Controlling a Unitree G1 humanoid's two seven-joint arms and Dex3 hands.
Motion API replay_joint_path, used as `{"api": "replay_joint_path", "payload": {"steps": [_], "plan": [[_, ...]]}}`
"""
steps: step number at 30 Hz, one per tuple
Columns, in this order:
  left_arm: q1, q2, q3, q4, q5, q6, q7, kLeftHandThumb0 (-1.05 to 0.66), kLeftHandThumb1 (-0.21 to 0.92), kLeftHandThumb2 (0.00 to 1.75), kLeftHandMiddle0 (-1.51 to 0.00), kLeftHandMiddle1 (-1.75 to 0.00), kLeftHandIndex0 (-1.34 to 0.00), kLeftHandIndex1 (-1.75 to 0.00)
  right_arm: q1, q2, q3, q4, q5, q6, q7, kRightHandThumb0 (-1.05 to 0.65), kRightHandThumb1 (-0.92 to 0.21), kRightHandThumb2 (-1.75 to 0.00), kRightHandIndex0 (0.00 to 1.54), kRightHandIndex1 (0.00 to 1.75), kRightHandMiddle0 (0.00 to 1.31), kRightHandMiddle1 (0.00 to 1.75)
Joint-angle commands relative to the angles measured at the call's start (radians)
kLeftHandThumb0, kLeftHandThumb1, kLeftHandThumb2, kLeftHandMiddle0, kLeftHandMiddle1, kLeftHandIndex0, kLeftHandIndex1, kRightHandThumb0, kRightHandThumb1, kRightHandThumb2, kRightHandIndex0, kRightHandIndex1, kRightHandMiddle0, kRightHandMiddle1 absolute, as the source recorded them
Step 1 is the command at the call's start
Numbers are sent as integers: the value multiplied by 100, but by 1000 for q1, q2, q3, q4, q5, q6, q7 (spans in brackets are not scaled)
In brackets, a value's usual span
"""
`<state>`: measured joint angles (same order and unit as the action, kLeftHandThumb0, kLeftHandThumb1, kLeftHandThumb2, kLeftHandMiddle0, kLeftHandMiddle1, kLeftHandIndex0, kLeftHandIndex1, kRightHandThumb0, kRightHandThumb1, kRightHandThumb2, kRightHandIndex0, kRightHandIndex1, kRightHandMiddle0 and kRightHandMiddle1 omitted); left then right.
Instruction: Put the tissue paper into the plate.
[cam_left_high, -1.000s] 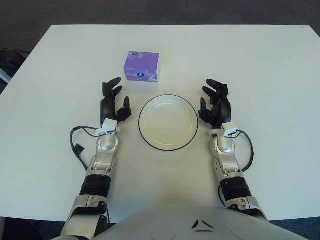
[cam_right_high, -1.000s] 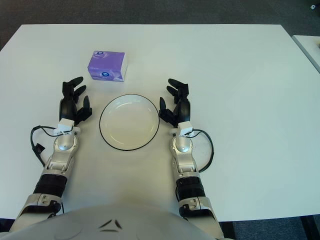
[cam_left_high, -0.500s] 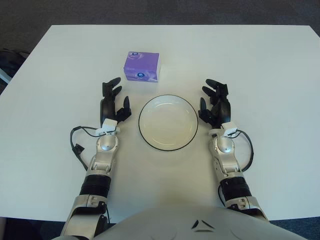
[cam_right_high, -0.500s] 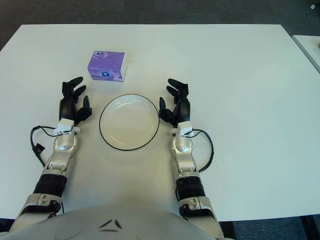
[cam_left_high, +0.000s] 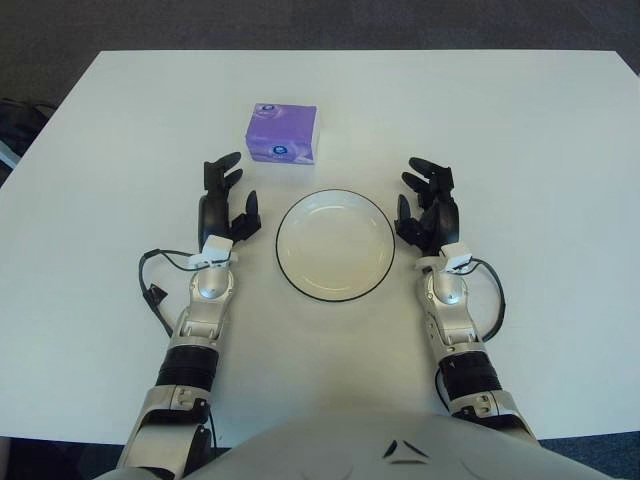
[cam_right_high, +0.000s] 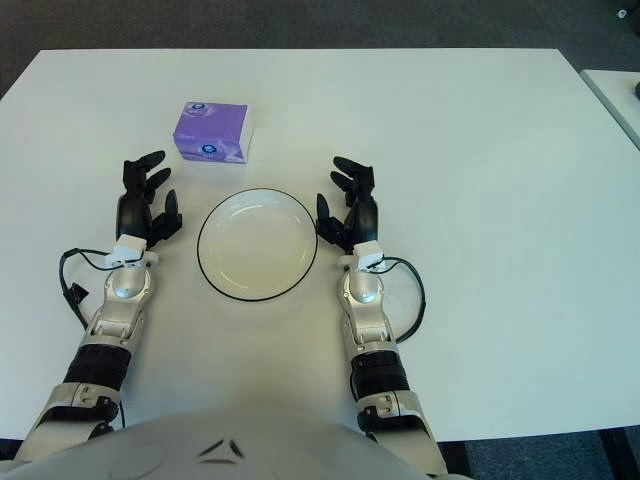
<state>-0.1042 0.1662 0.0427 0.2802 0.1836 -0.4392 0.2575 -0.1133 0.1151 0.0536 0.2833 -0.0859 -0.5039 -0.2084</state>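
A purple tissue pack (cam_left_high: 282, 133) lies flat on the white table, beyond and left of the plate. A white plate with a dark rim (cam_left_high: 293, 275) sits in the middle, and nothing lies in it. My left hand (cam_left_high: 222, 203) rests on the table left of the plate, fingers spread, just short of the tissue pack. My right hand (cam_left_high: 430, 208) rests on the table right of the plate, fingers spread, holding nothing.
The white table (cam_left_high: 520, 150) runs wide on all sides. Black cables loop beside each wrist, on the left (cam_left_high: 155, 290) and on the right (cam_left_high: 495, 300). Dark floor lies beyond the far edge.
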Motion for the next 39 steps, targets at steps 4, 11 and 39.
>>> {"api": "replay_joint_path", "payload": {"steps": [4,11,39], "plan": [[39,53,26,-67,44,74,-25,-68,92,73,-26,-66,0,-94,37,34,1,90,4,10,-17,-44,-73,-76,34,87,5,109],[-1,104,56,-54,69,89,-27,-67,92,74,-24,-61,0,-91,23,34,5,113,3,1,-24,-44,-73,-76,34,86,4,108],[-209,217,124,42,103,-17,31,-56,92,75,-23,-39,0,-80,-13,39,14,173,5,-13,-38,-45,-75,-75,35,85,6,108]]}}
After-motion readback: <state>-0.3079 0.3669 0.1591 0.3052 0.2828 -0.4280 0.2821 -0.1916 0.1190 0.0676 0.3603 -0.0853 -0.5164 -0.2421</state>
